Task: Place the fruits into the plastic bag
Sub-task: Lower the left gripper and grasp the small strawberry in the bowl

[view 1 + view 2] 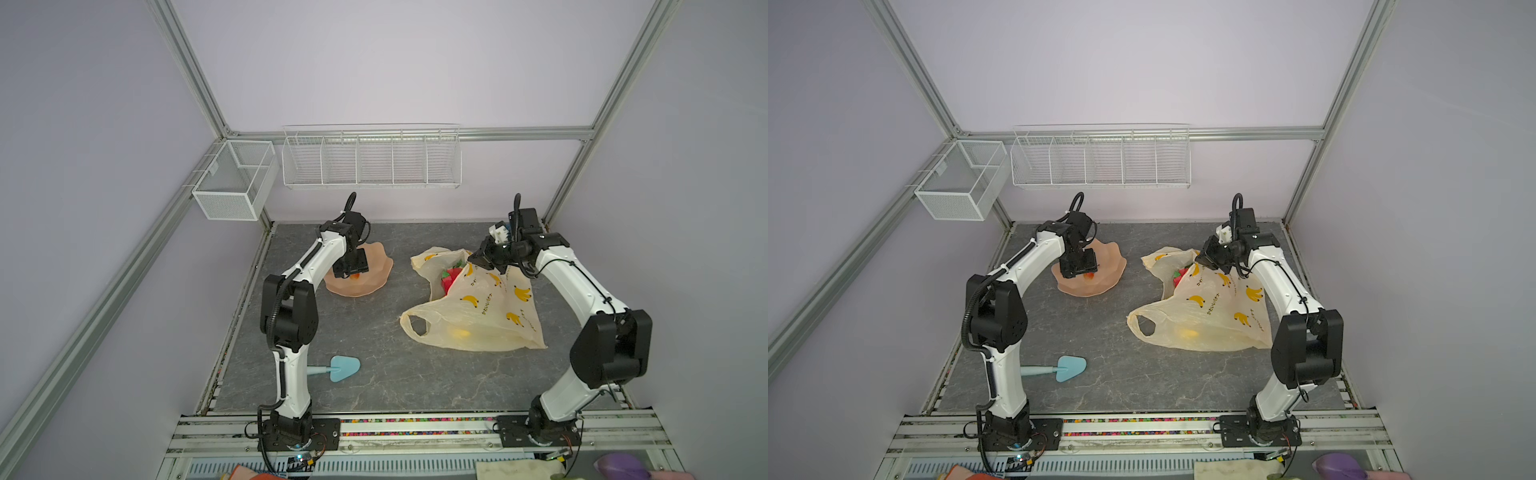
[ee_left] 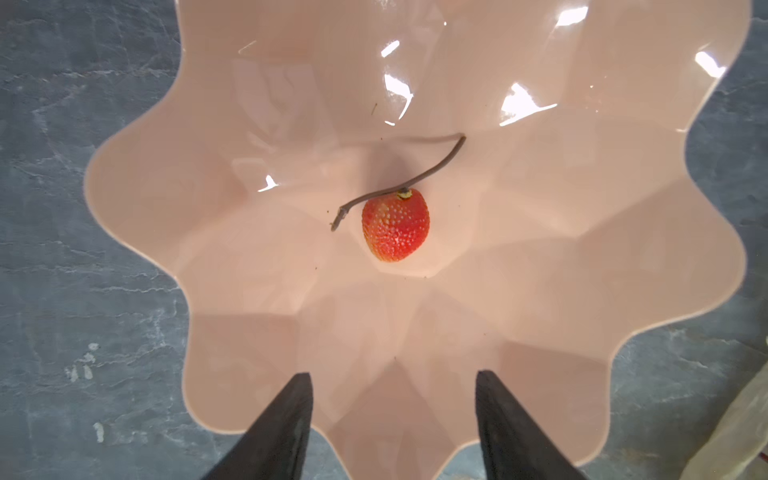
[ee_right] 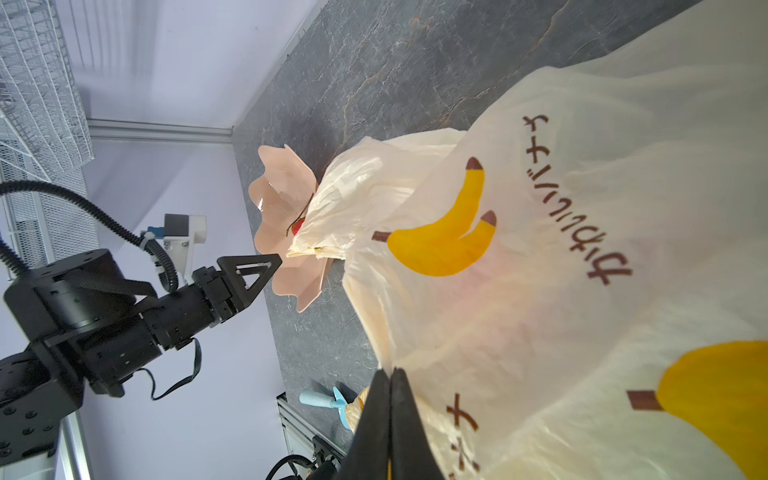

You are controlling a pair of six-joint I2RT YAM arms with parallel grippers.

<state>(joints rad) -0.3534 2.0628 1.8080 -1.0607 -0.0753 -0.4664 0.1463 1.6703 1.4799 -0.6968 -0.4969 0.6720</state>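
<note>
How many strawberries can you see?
1. The strawberry lies in the middle of the peach dish, below the left claw. Others may hide inside the plastic bag.

My left arm [image 1: 320,257] and right arm [image 1: 569,282] wear white shells between black joints. Black ribbed conduit [image 1: 351,203] loops over each wrist. Black screw-studded base plates [image 1: 326,428] hold my bases. My fingers [image 2: 286,424] are dark tapering wedges; a white-and-blue part [image 1: 498,232], perhaps a connector, tops my right wrist.

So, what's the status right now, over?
Left gripper open over peach dish, one strawberry inside. Right gripper shut on plastic bag. Twig lies by strawberry.
</note>
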